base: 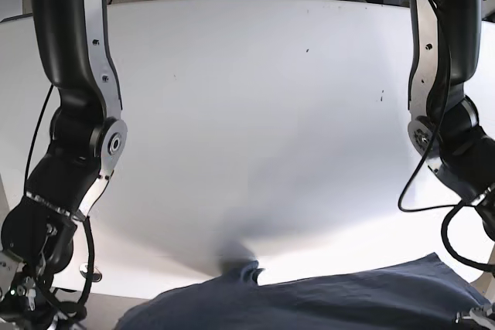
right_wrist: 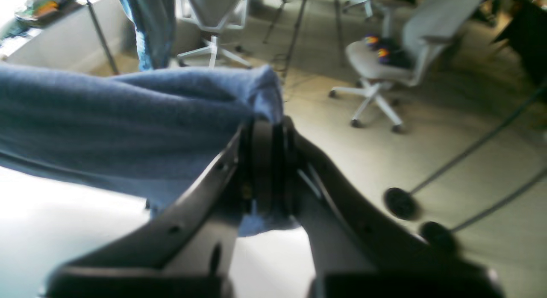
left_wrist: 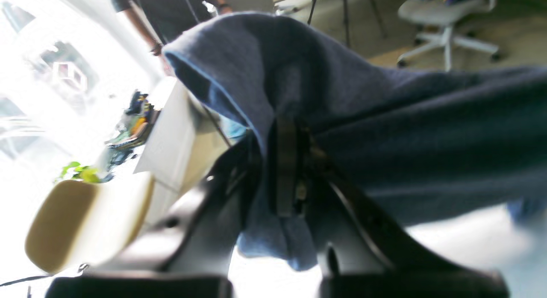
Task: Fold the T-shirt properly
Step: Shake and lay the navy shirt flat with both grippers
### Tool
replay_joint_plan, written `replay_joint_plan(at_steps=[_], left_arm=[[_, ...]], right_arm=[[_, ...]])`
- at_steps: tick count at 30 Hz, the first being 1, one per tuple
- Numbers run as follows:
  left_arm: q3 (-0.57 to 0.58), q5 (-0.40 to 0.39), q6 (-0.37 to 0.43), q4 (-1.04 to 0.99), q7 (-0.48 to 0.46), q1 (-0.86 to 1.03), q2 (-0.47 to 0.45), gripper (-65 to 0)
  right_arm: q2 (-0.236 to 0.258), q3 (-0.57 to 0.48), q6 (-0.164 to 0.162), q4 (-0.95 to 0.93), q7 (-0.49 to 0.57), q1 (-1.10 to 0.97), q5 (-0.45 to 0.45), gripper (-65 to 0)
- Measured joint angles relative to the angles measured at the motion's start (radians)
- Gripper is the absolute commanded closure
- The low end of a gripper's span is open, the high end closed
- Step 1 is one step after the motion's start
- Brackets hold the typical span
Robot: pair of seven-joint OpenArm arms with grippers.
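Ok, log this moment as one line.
left gripper: shut on shirt | right gripper: shut on shirt | shirt: lifted, at table near edge

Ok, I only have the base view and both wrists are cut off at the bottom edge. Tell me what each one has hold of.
Observer: In the left wrist view the left gripper has its jaws shut on a bunched fold of the T-shirt.
Operator: Now the other side.
Observer: The right gripper is also shut on the shirt, pinching a rolled edge, with a small tuft poking out below the jaws.
Operator: Say whether the cloth hangs loose between them.
Observer: In the right wrist view it runs off sideways from the jaws as a thick band above the white table, lifted rather than lying flat there.
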Motion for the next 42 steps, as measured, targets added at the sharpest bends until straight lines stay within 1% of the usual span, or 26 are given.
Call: replay_joint_plan(at_steps=[1,2,4,5,7,8,9,11,12,14,16,19,21,23,25,27,30,34,36,37,38,39,41,42], left_arm=[[-0.002,-0.004,0.001,0.039,0.010,0.057,-0.002,-0.1],[-0.002,-0.027,0.001,0.077,0.014,0.123,-0.003,-0.1],[-0.030,-0.086,0.000,0.153,0.014,0.280,0.001,-0.1],[-0.065,-0.106,-0.002,0.193,0.020,0.397,0.007,-0.1],[-0.108,-0.130,-0.002,0.225,0.024,0.541,0.010,-0.1],[-0.130,-0.151,-0.002,0.237,0.022,0.605,0.016,-0.1],[-0.166,-0.173,-0.001,0.256,0.018,0.695,0.030,-0.1],[-0.194,-0.200,0.002,0.270,0.017,0.818,0.043,-0.1],[-0.203,-0.215,0.001,0.274,0.014,0.900,0.047,-0.1],[-0.206,-0.238,0.002,0.282,-0.026,0.990,0.054,-0.1],[-0.205,-0.248,0.002,0.298,-0.059,1.065,0.057,0.0],[-0.216,-0.249,0.001,0.316,-0.061,1.172,0.057,0.0],[-0.265,-0.256,0.001,0.355,-0.069,1.241,0.064,0.0],[-0.300,-0.255,0.001,0.377,-0.072,1.291,0.089,0.0],[-0.318,-0.256,0.001,0.401,-0.071,1.336,0.102,0.0],[-0.361,-0.256,0.001,0.425,-0.077,1.368,0.135,0.0],[-0.392,-0.255,0.002,0.454,-0.070,1.427,0.184,0.0],[-0.398,-0.256,0.001,0.489,-0.069,1.486,0.197,0.0],[-0.421,-0.262,-0.002,0.492,-0.071,1.502,0.209,-0.4],[-0.432,-0.262,-0.002,0.492,-0.071,1.509,0.211,-0.6],[-0.435,-0.258,-0.002,0.492,-0.071,1.515,0.210,-1.4],[-0.436,-0.253,-0.002,0.492,-0.069,1.516,0.210,-4.9],[-0.436,-0.248,0.000,0.492,-0.069,1.511,0.207,-17.9],[-0.436,-0.248,0.002,0.492,-0.069,1.508,0.204,-24.6]], right_arm=[[0.000,0.002,0.007,0.050,-0.007,-0.060,0.000,-1.9],[-0.001,0.002,0.020,0.100,-0.026,-0.129,-0.001,-1.9],[-0.010,0.002,0.020,0.187,-0.048,-0.279,-0.005,-1.9],[-0.011,0.003,0.027,0.231,-0.047,-0.392,-0.001,-1.9],[-0.014,0.006,0.027,0.273,-0.047,-0.531,0.004,-1.9],[-0.019,0.009,0.024,0.290,-0.035,-0.598,0.019,-1.9],[-0.023,0.007,0.019,0.318,0.004,-0.698,0.055,-1.9],[-0.027,0.006,0.020,0.339,0.020,-0.821,0.084,-1.9],[-0.034,0.024,0.019,0.349,0.016,-0.897,0.083,-1.9],[-0.053,0.069,0.017,0.366,0.017,-0.983,0.095,-1.9],[-0.064,0.091,0.016,0.370,0.018,-1.046,0.098,-1.9],[-0.068,0.113,0.019,0.410,0.021,-1.136,0.106,-1.9],[-0.068,0.113,0.020,0.457,0.031,-1.210,0.110,-1.9],[-0.069,0.113,0.024,0.485,0.029,-1.274,0.119,-1.9],[-0.072,0.112,0.023,0.496,0.030,-1.312,0.126,-1.9],[-0.070,0.112,0.023,0.501,0.029,-1.349,0.136,-2.1],[-0.069,0.120,0.023,0.503,0.029,-1.405,0.175,-2.1],[-0.067,0.158,0.023,0.511,0.031,-1.471,0.195,-2.4],[-0.067,0.175,0.023,0.541,0.029,-1.505,0.209,-2.7],[-0.067,0.179,0.023,0.557,0.029,-1.515,0.208,-4.1],[-0.067,0.179,0.024,0.571,0.029,-1.521,0.208,-8.2],[-0.068,0.179,0.023,0.582,0.029,-1.524,0.209,-14.9],[-0.067,0.179,0.023,0.594,0.025,-1.528,0.210,-31.2],[-0.066,0.179,0.023,0.594,0.013,-1.527,0.209,-38.4]])
